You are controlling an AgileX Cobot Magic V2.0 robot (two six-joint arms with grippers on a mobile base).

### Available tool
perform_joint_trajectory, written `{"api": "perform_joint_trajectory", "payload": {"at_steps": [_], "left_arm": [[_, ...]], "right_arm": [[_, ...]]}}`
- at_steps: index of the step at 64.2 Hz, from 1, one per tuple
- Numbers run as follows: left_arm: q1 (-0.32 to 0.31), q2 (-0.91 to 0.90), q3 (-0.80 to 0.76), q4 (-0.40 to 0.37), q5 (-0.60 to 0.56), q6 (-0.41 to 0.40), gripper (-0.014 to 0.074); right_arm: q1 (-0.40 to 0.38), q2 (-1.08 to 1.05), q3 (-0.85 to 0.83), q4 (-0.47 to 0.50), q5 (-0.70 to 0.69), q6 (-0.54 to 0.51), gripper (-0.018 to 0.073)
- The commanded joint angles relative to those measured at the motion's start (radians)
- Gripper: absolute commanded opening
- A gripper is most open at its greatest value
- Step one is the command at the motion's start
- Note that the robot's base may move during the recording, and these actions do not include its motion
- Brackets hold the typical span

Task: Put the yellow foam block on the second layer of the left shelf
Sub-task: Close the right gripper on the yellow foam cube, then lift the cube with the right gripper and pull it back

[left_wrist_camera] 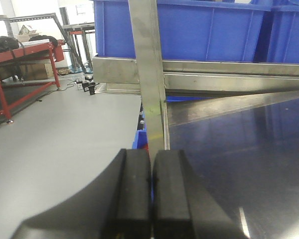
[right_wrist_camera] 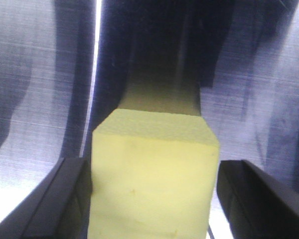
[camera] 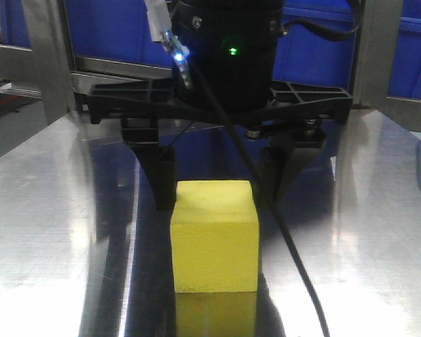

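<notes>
Nearest the front camera: block (camera: 214, 235), flat on a shiny steel sheet (camera: 49, 253), its reflection directly below. Not lifted, not tilted.

Right gripper (camera: 223, 200) stands over the block's far half, jaws apart, one finger on each side. In the wrist view the fingers (right_wrist_camera: 65, 199) flank the block. The one at picture-left is at or against its face, and the other shows a bright sliver of gap (so no clamp, nothing held). Black cable (camera: 288, 239) hangs from the right arm's wrist, in front of the gripper, and passes just beside the block in the front picture.

Left gripper (left_wrist_camera: 150, 194): pads pressed together, empty, near the sheet's edge by a steel post (left_wrist_camera: 148, 74). Blue bins (left_wrist_camera: 214, 30) sit on the level behind.

Progress (judgement only): the block rests on a steel level inside a framed rack, but I cannot tell from these views whether this is the left shelf's second layer. If it is, the placing is all but done and only backing the gripper away is left. If not, grasp, carry and set-down are all still to do.

Writing: none legible. The wrist shows only a green LED (camera: 232, 50) and a blue-white light (camera: 177, 50). The bins carry no readable label.
</notes>
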Motion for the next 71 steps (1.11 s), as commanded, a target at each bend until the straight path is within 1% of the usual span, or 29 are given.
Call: {"api": "perform_joint_trajectory", "payload": {"at_steps": [1, 38, 43, 49, 54, 63, 71], "left_arm": [[0.002, -0.021, 0.025, -0.006, -0.081, -0.005, 0.0136], [0.002, -0.021, 0.025, -0.006, -0.081, -0.005, 0.0136], [0.002, -0.021, 0.025, -0.006, -0.081, -0.005, 0.0136], [0.002, -0.021, 0.025, -0.006, -0.081, -0.005, 0.0136], [0.002, -0.021, 0.025, -0.006, -0.081, -0.005, 0.0136], [0.002, -0.021, 0.025, -0.006, -0.081, -0.005, 0.0136], [0.002, -0.021, 0.025, -0.006, -0.081, -0.005, 0.0136]], "right_arm": [[0.0, -0.028, -0.033, -0.022, -0.008, 0.001, 0.0624], [0.0, 0.003, -0.022, -0.019, -0.024, 0.022, 0.062], [0.0, 0.01, -0.022, -0.019, -0.025, 0.028, 0.0589], [0.0, 0.013, -0.022, -0.015, -0.034, 0.034, 0.0511], [0.001, 0.015, -0.022, -0.015, -0.034, 0.034, 0.0477], [0.001, 0.008, -0.022, -0.017, -0.028, 0.034, 0.0464], [-0.009, -0.027, -0.022, -0.016, 0.009, 0.022, 0.0464]]}}
